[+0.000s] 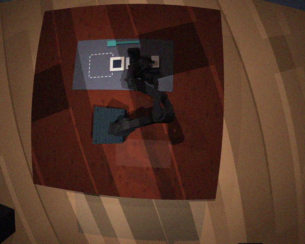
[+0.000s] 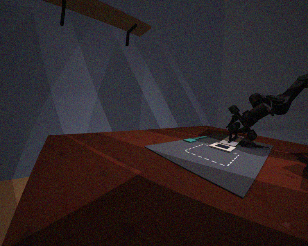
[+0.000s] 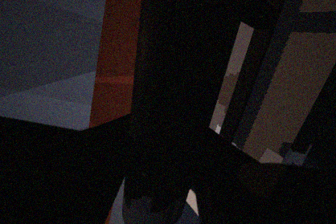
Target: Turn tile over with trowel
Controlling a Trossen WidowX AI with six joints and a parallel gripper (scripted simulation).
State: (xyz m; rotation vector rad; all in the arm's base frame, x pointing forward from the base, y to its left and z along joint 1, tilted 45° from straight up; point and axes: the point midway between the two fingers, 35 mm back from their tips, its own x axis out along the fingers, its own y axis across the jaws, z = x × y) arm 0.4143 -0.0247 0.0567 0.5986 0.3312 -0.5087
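Note:
The tile [image 1: 117, 63] [image 2: 222, 146] is white with a dark blue square facing up. It lies flat on the grey mat [image 1: 95, 82] [image 2: 228, 177], across the right edge of the dashed outline [image 1: 89, 65] [image 2: 201, 156] and mostly outside it. My gripper [image 1: 136, 62] [image 2: 231, 138] is low over the mat right of the tile, shut on the small trowel. The trowel's pale blade [image 1: 127, 62] [image 2: 230, 143] points at the tile's right edge and lies close to it. The handle is hidden under my wrist. The wrist view is too dark to show the grip.
A teal long-handled tool [image 1: 122, 42] [image 2: 194, 139] lies along the mat's far edge. A pale square part of the trowel shows behind my wrist. The arm's blue base plate [image 1: 101, 126] sits on the red table [image 1: 55, 157] in front of the mat.

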